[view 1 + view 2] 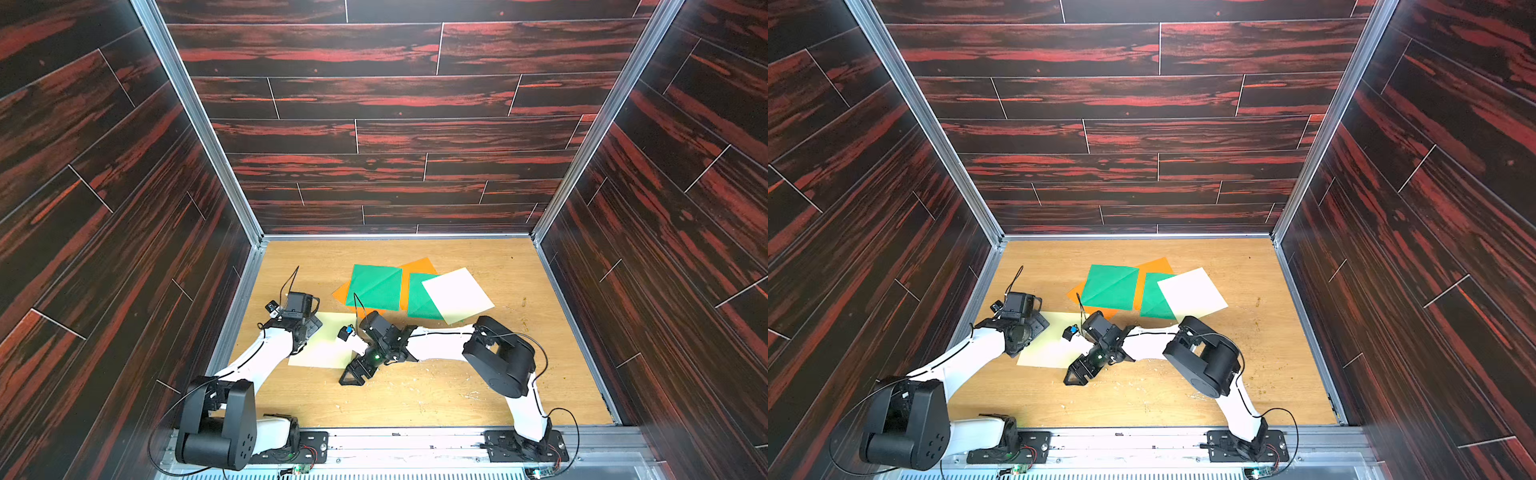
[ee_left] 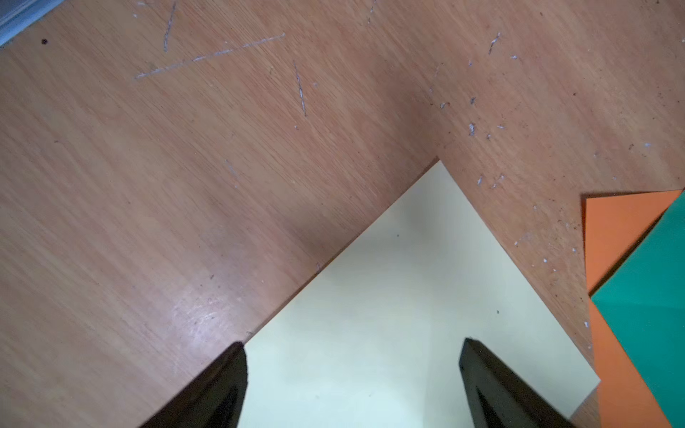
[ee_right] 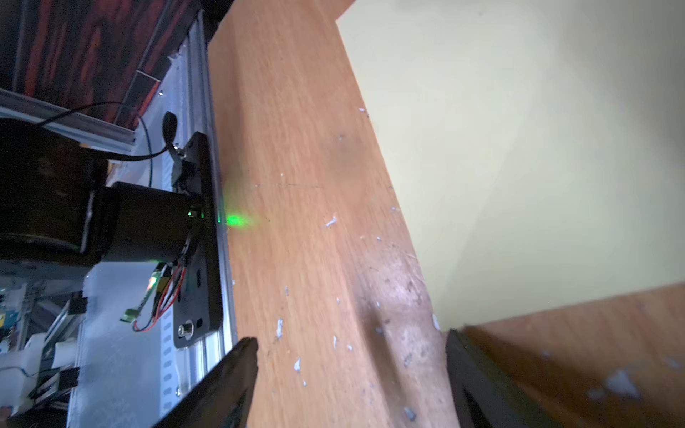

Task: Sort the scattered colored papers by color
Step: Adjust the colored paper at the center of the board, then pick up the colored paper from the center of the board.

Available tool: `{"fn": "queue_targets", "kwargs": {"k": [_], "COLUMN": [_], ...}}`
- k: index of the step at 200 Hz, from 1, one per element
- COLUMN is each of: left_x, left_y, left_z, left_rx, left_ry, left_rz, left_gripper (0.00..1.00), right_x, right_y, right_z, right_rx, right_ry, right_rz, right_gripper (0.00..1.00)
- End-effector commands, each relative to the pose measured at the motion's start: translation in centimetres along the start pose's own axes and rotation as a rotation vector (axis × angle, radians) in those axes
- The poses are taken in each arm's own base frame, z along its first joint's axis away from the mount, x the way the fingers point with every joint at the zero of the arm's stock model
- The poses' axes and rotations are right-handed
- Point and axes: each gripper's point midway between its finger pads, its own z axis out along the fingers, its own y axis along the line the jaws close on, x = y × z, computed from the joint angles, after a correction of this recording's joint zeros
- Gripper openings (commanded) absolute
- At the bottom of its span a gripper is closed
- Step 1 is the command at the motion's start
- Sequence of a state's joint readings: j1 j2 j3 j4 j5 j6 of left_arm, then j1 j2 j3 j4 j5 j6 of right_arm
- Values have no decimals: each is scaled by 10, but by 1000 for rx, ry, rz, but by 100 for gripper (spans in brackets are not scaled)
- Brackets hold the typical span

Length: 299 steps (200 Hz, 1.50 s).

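Hanging over the cream paper (image 2: 389,296), the left gripper (image 2: 354,346) is wide open and holds nothing. The right gripper (image 3: 350,339) is wide open too, empty.

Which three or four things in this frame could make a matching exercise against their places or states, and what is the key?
Things:
1. near cream paper
2. far white paper
3. creased green paper
4. left gripper

Places or states:
A. lies on the orange paper, at the left end of the pile
B. open above a sheet
C. partly covers the second green paper
D. closest to the arm bases, partly hidden by the arms

Pairs: 1-D; 2-C; 3-A; 4-B.
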State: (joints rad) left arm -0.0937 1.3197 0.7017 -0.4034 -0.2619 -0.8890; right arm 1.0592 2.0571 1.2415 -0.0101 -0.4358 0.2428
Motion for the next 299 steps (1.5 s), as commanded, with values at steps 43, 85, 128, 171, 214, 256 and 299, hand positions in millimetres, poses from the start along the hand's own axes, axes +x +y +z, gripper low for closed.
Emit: {"fn": "queue_targets", "kwargs": {"k": [43,85,128,171,214,256,299], "left_x": [2,12,11,23,48,79,99], "left_y": [-64,-92,-112,-122,-102,-66,-35], "left_z": [-5,19,35,48,52,48,32], "left_rx": [314,316,328,298,238,185,164], "left_ry": [53,177,200,250,294,335,340], "left_rz": [85,192,236,275,276,255,237], "left_gripper": [93,69,76,77,77,77,78], "right_x": [-29,-74,-87,-81,-82,-85,-84], "right_y": [-69,-113,-129,-140,-146,-149,-152], "right_z": [-55,-149,-215,-227,-226,-223,-215], "right_rx": [353,663,790,826,837,835,818], "right_ry": [-82,-290,-380,-376,-367,-370,-358], "right_rz": [171,205,223,237,241,244,253], "right_gripper": [86,87,91,91,92,92,92]}}
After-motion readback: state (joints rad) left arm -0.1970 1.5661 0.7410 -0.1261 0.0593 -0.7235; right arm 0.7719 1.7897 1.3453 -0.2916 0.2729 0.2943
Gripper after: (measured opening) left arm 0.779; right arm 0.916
